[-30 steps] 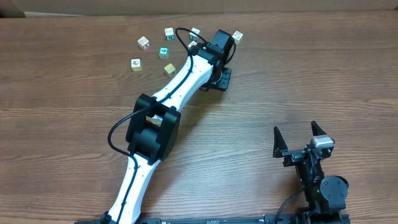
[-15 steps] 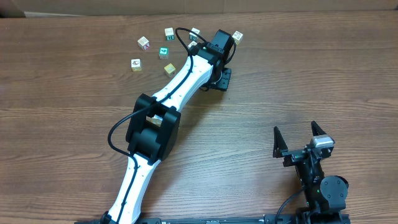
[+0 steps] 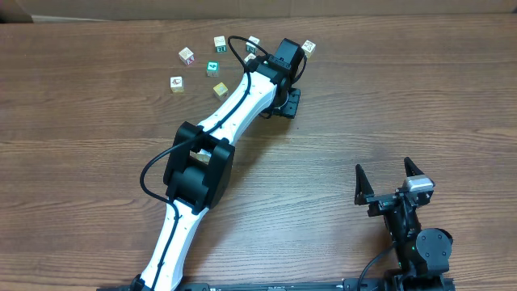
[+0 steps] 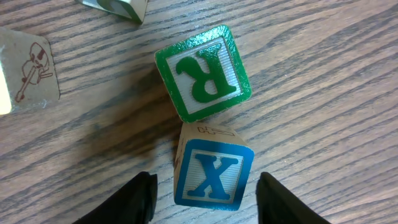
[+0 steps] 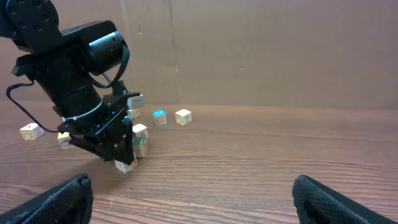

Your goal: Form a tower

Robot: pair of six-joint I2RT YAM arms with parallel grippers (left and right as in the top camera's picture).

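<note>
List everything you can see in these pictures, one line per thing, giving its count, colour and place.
X cube: one, blue letter on pale wood, on the table between the left tool's fingers.
R cube: one, green letter, just beyond the X cube.
Teal cube: one, teal top face, far part of the table, a little left of the middle.
Loose cubes: at least five, pale with coloured faces, scattered around the teal cube and the left arm's far end.
Table: one, brown wood grain, under everything.
Wall: one, tan, behind the table.
Left arm: one, white and black, stretched out to the cubes.
Left tool: one, black, open around the X cube.
Right tool: one, black, wide open, near right, away from the cubes.
</note>
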